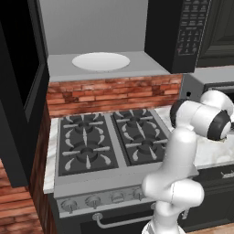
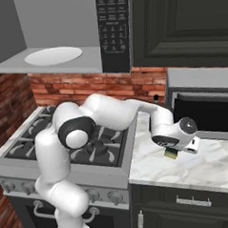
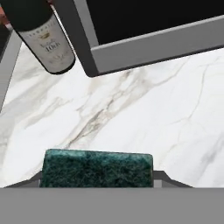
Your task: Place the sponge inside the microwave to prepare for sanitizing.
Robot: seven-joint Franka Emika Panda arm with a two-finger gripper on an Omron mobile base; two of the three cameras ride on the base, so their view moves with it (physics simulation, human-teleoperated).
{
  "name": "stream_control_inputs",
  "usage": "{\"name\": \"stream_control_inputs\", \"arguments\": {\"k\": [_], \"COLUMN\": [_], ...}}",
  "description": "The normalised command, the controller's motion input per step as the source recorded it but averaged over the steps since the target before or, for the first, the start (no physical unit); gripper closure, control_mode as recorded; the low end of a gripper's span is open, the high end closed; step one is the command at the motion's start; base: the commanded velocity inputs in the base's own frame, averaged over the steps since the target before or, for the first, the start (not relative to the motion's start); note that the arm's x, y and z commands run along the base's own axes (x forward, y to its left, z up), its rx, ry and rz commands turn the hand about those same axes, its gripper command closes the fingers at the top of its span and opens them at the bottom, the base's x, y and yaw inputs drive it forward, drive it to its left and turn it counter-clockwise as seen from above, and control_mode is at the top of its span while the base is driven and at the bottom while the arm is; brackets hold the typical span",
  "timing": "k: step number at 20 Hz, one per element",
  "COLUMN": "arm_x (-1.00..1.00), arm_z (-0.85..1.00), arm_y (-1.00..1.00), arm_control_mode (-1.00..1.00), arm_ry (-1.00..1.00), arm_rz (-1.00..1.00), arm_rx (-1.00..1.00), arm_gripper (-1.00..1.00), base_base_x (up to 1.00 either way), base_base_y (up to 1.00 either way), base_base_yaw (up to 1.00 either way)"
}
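Sponge [image 3: 97, 168], green scouring face up, seated between the gripper [image 3: 97, 181] fingertips at 6 o'clock of the hand view; long axis running 9 to 3 o'clock, crosswise to the fingers. Jaws drawn in against the short ends of the block: clamped on the sponge. Marble counter [image 3: 144, 118] directly beneath; cannot tell whether lifted clear or resting on it. Wine bottle [image 3: 41, 33] at 11 o'clock, silver-grey oven box [image 3: 148, 43] at 12 to 1 o'clock, both apart from the sponge.

Same grip seen from the right base view: sponge [image 2: 171, 153] under the hand [image 2: 177, 139], low over the counter at 4 o'clock of the frame. Microwave [image 2: 113, 32] at 12 o'clock, door open, white round plate [image 2: 52, 56] in the cavity at 10 to 11 o'clock. Target thus lying up and to the left of the hand, above the stove [image 2: 84, 146]. Judged next: raise, swing left over the burners, enter the cavity with the block level.
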Motion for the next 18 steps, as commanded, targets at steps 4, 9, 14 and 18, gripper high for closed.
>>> {"name": "stream_control_inputs", "arguments": {"k": [4,9,14,18], "arm_x": [-0.4,-0.26,-0.23,-0.15], "arm_z": [0.53,0.62,0.64,0.53], "arm_y": [0.35,0.37,0.39,0.47], "arm_control_mode": [-1.0,-1.0,-1.0,-1.0], "arm_ry": [-0.09,0.03,0.13,0.18], "arm_rz": [0.0,0.0,0.0,0.02], "arm_rx": [-0.03,-0.04,-0.03,-0.02], "arm_gripper": [1.0,1.0,1.0,1.0], "base_base_x": [0.0,0.0,0.0,0.0], "base_base_y": [0.0,0.0,0.0,0.0], "base_base_yaw": [0.0,0.0,0.0,0.0]}}
